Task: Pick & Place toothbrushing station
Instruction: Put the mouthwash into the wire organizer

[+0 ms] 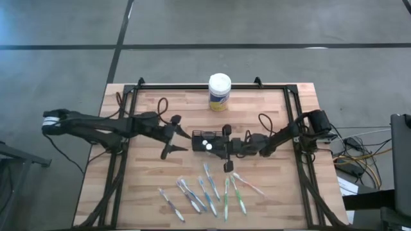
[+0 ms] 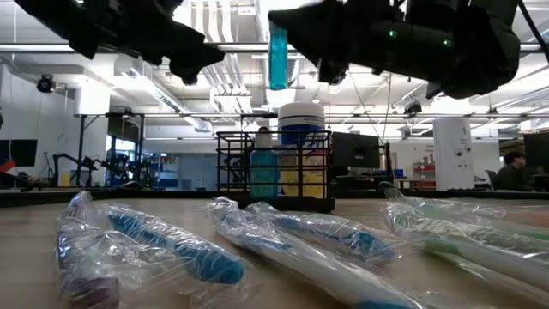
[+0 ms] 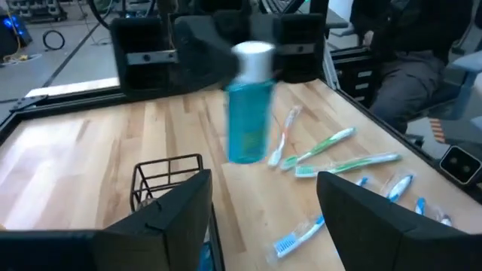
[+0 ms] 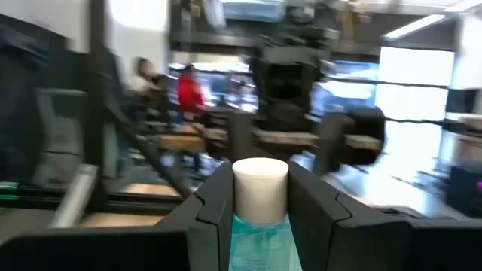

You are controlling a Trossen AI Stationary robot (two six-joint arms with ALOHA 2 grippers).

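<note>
So we started on the left. Our left gripper [image 1: 173, 136] hung just beside the black caddy [image 1: 221, 133], with its two fingers [image 3: 177, 214] spread wide and nothing between them. We think it waited there with its claw open so it would not bump anything.

The caddy stood in the middle of the table [image 1: 144, 186], and a blue tube [image 2: 264, 172] stood inside it.

Our right gripper [image 1: 229, 149] squeezed another blue tube [image 4: 260, 188] just under its white cap, high above the caddy. We think we held it upright so it could drop straight in.

The toothbrushes [image 1: 205, 192] lay in their wrappers near the front edge, not yet packed. The big white-lidded canister [image 1: 219, 92] stood well apart at the back.
</note>
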